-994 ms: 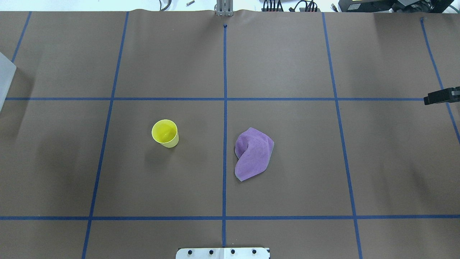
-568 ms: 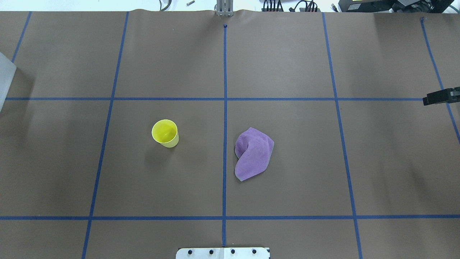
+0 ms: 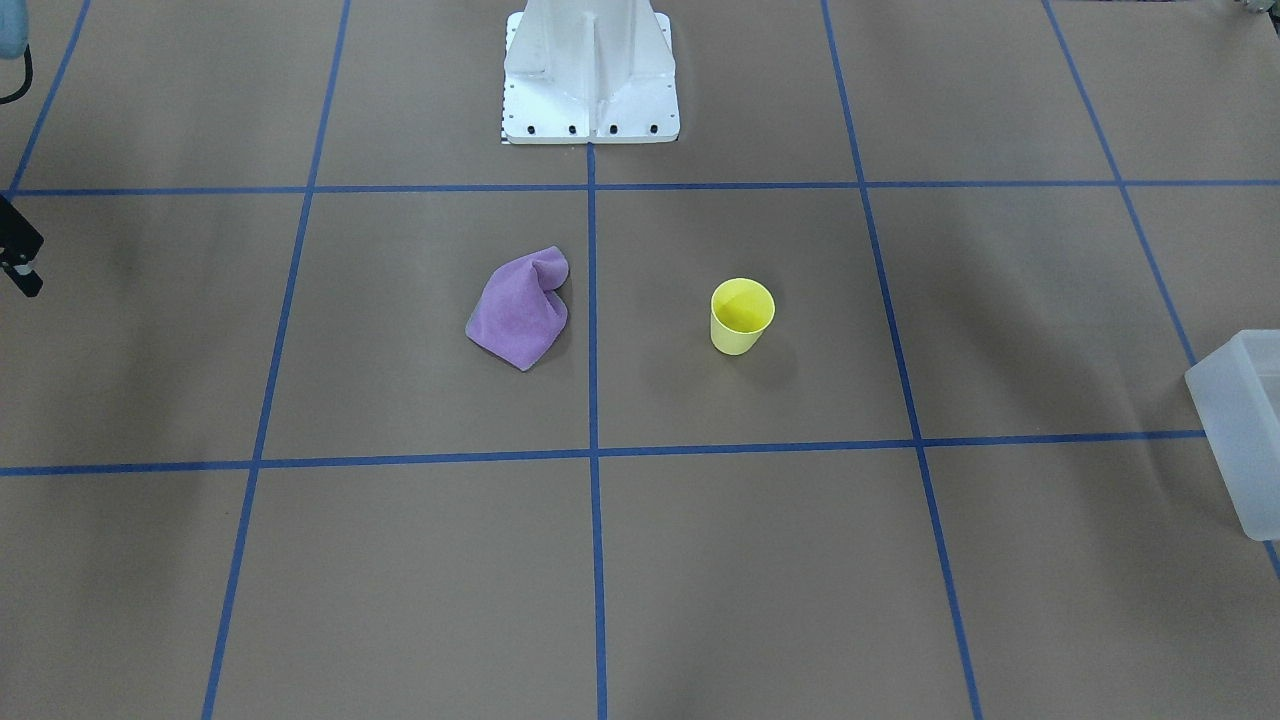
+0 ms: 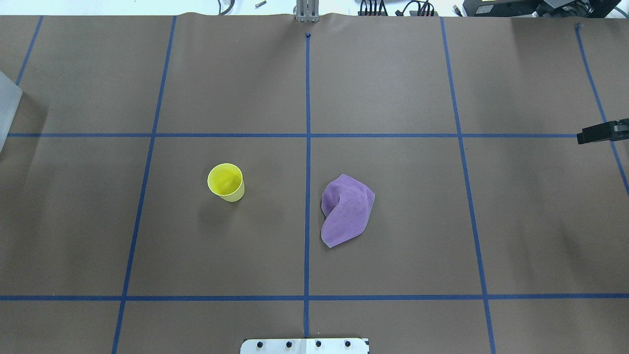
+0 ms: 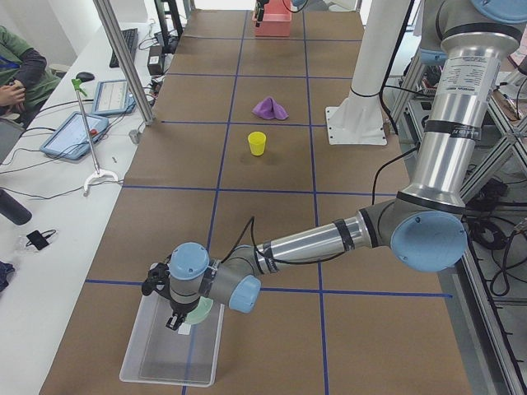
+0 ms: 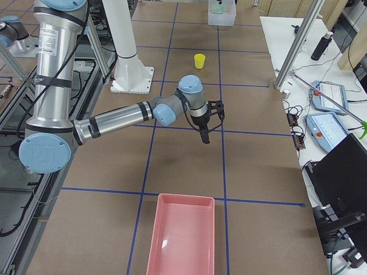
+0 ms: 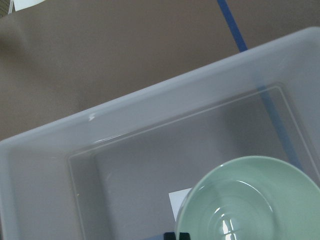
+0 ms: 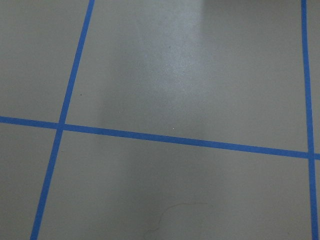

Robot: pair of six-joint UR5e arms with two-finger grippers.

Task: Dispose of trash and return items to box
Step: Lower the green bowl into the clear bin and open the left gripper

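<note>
The brown counter (image 4: 393, 88), gridded with blue tape (image 4: 307, 98), carried an upright yellow cup (image 4: 225, 182), a crumpled purple cloth (image 4: 346, 210) and the frosted box (image 3: 1245, 430).

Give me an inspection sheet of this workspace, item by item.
Surface: brown paper-covered table with blue tape grid.
Job's things: round pale mint-green bowl over the translucent frosted-white plastic bin; held in the left tool.
Clutter: upright yellow plastic cup; crumpled purple cloth; empty pink rectangular tub.
Tools: left tool above the bin, shut on the bowl; right tool over bare table, open or shut, cannot tell.
Cables: black leads beyond the table's far edge.
Surroundings: seated operator, tablets on a side desk.
</note>
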